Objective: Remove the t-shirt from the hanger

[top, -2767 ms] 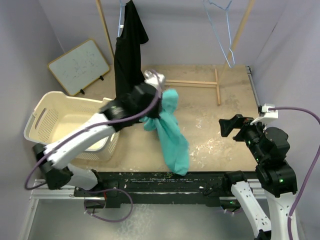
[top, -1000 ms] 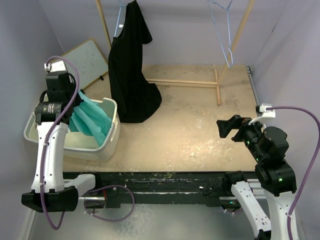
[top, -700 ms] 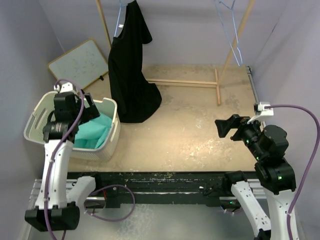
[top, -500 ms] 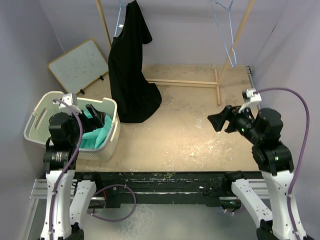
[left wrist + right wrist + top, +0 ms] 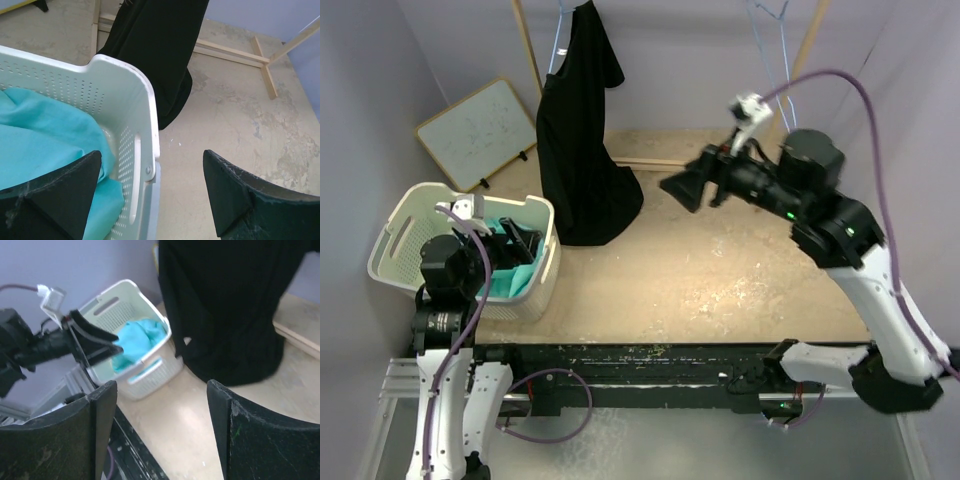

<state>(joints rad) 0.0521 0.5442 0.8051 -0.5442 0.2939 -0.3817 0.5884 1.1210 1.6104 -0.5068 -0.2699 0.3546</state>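
My right gripper point(image 5: 685, 190) is stretched out over the table with its jaws spread wide and nothing between them. Straight ahead of it hangs the long black t-shirt point(image 5: 225, 305). The shirt is not yet off the pale blue wire hanger point(image 5: 561, 30), which is hooked high on the wooden rack point(image 5: 528, 50) up and beyond my fingers. The shirt's long axis runs straight down, from the shoulders on the hanger to a hem that appears to brush the sandy table point(image 5: 720, 270).

My left gripper point(image 5: 150, 160) is also open and empty. It sits low at the rim of the white perforated plastic laundry basket point(image 5: 150, 105), and the crumpled teal cloth point(image 5: 45, 135) lies inside the basket on its left. From there only the shirt's lower part is ahead and slightly right.

Both grippers are near the fabric, but I judge the right better placed. It faces the shirt's body squarely and is the higher of the two, and the shirt must be lifted up and off the hanger.
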